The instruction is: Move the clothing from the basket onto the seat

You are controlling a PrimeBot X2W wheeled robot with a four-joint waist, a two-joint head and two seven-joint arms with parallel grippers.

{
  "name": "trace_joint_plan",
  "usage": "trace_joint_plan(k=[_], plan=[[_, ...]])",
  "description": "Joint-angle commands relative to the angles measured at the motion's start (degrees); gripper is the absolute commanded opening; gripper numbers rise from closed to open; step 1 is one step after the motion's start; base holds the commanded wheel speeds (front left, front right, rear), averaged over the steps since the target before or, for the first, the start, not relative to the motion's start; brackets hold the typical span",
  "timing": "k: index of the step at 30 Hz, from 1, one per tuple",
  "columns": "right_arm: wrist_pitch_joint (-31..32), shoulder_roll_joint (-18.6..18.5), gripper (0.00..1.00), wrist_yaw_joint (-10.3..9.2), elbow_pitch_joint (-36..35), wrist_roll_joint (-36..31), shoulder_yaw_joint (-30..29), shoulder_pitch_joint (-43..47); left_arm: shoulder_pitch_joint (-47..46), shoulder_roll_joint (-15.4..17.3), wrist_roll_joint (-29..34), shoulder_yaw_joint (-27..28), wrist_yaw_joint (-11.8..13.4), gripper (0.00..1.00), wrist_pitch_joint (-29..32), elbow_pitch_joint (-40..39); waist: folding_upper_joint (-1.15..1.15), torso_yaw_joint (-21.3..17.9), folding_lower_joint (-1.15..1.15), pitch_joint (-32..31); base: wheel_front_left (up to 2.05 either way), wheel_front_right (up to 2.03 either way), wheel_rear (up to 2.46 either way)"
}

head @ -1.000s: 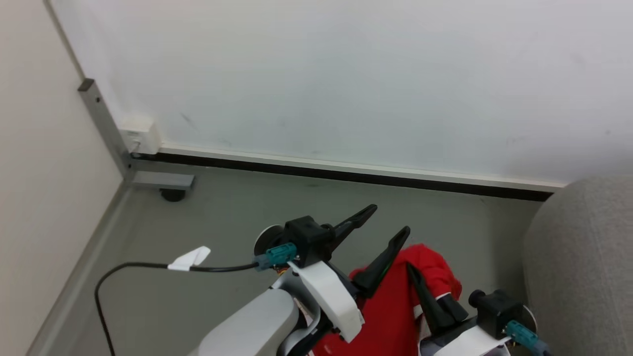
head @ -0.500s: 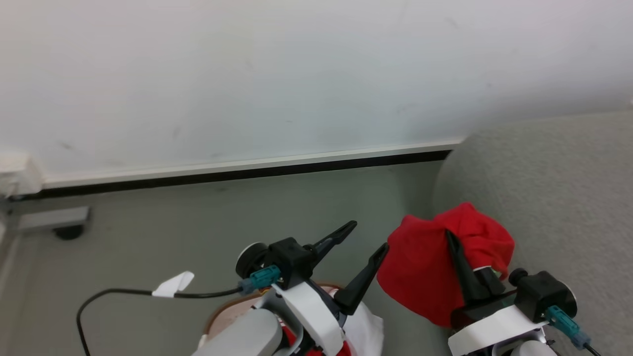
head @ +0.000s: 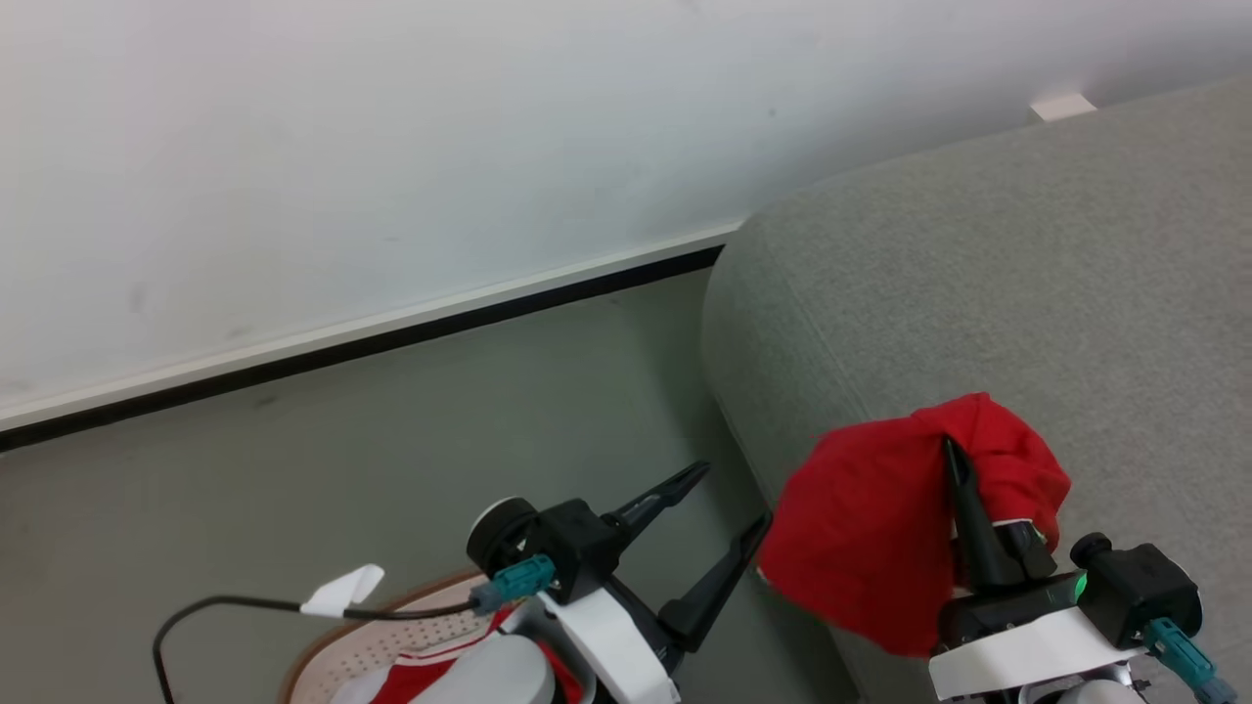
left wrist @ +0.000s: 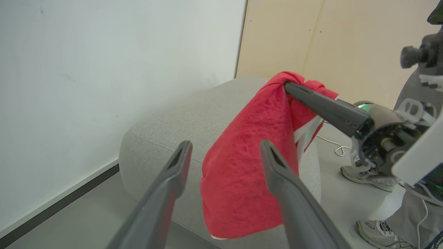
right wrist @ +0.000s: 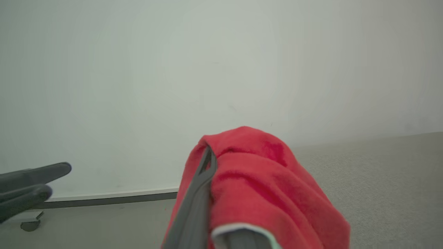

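Head camera swung right since the earlier frame; red jersey [head: 871, 528] now hangs over the grey seat [head: 978, 274] corner, away from the basket [head: 391, 636], which is mostly cut off at the bottom edge. Right gripper [head: 949, 452] pressed together, pinching the jersey's top fold, with cloth hiding part of its fingers. Left gripper [head: 732, 497] spread wide and empty, just beside the cloth; contact unclear.

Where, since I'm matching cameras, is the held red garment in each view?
Head view: red garment lower right, in the right gripper.
Left wrist view: red garment centre.
Right wrist view: red garment bottom centre.
Shared landmark: the grey seat.
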Motion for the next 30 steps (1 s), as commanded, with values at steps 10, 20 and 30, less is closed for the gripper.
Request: trace_joint_plan(k=[10, 20, 30], plan=[[0.0, -0.1, 0.00, -0.12, -2.2, -1.5, -1.6, -0.5, 0.8, 0.2, 3.1, 1.5, -1.0, 1.00, 0.0, -0.3, 0.00, -1.2, -0.01, 3.4, 0.00, 0.00, 0.00], [0.0, -2.3, 0.00, -0.12, -0.6, -2.7, -6.2, -11.1, -1.8, 3.0, 4.2, 1.1, -1.6, 1.00, 0.0, -2.6, 0.00, 2.5, -0.01, 11.8, 0.00, 0.00, 0.00], [4.9, -11.3, 0.00, -0.12, 5.3, 2.8, -15.6, -27.9, -5.0, 9.1, 4.0, 1.7, -2.0, 1.00, 0.7, -7.1, 0.00, 7.7, -0.01, 22.8, 0.00, 0.00, 0.00]])
